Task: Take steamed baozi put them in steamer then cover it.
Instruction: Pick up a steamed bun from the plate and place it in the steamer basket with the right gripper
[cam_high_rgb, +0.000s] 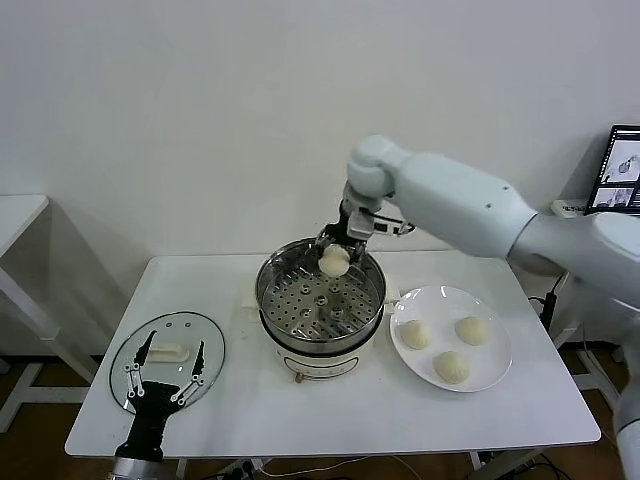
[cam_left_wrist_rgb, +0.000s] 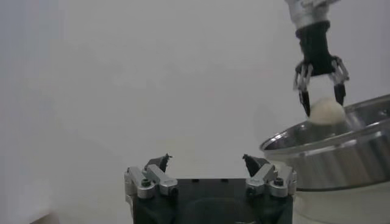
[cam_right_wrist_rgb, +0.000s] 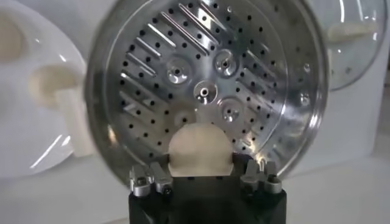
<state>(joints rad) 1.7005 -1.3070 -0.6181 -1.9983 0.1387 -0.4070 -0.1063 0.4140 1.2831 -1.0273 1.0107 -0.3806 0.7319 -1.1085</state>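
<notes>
The right tool (cam_high_rgb: 335, 252) hangs over the far rim of the steamer (cam_high_rgb: 320, 300), its fingers clamped on one steamed baozi (cam_high_rgb: 334, 261), a smooth, pale, round bun held above the tray and not touching it. The tool points straight down.

The steamer is a shiny steel pot on a white electric base, near the middle of the white worktop (cam_high_rgb: 330, 420). Its right wrist view looks down onto the perforated tray (cam_right_wrist_rgb: 207, 91), a disc dotted with holes, short slots and a few raised studs, with the gripped bun sitting between the two fingertips; from the head you also see that pattern.

Three more baozi (cam_high_rgb: 451, 345) lie apart from each other on a flat white plate (cam_high_rgb: 500, 375) just right of the pot.

The glass cover (cam_high_rgb: 168, 358) lies flat at the left, its white oblong handle running roughly left to right. The left tool (cam_high_rgb: 167, 378) hovers over it with fingers spread wide, holding nothing. Its own wrist view shows the pot's outer wall side-on with the bun above the rim.
</notes>
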